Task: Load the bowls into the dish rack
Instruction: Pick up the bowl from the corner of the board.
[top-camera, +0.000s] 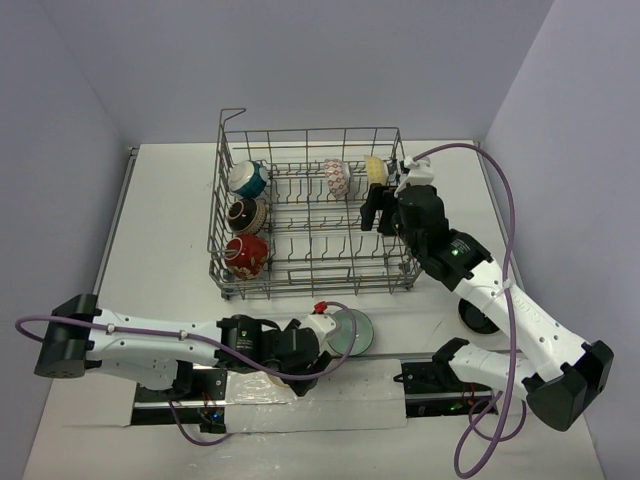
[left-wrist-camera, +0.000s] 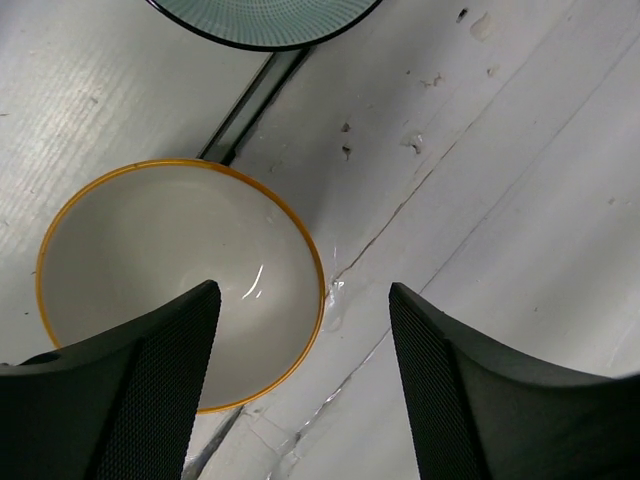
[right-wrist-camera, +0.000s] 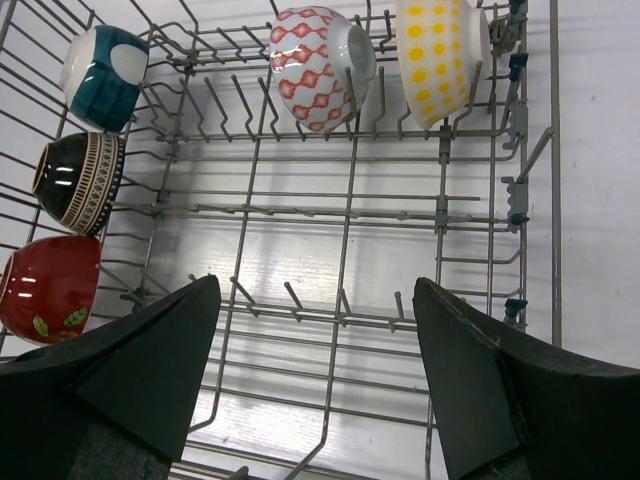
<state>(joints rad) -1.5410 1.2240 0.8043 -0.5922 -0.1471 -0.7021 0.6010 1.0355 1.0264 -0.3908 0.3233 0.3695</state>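
Observation:
The grey wire dish rack (top-camera: 310, 285) stands mid-table. Propped on its tines are a teal bowl (right-wrist-camera: 105, 75), a black banded bowl (right-wrist-camera: 80, 180), a red bowl (right-wrist-camera: 50, 288), a red-patterned bowl (right-wrist-camera: 315, 65) and a yellow-dotted bowl (right-wrist-camera: 440, 55). My right gripper (right-wrist-camera: 315, 282) hangs open over the rack's right half with nothing between its fingers. In front of the rack, my left gripper (left-wrist-camera: 302, 290) is open over a cream bowl with an orange rim (left-wrist-camera: 150, 260). One finger is inside the bowl, the other outside, with the rim between them. A pale green bowl (left-wrist-camera: 260, 15) lies just beyond.
A dark slot (left-wrist-camera: 250, 100) runs across the table under the two loose bowls. A taped plastic sheet (top-camera: 300, 400) covers the near edge between the arm bases. A dark round object (top-camera: 478, 318) lies partly hidden under the right arm. Purple cables loop off both arms.

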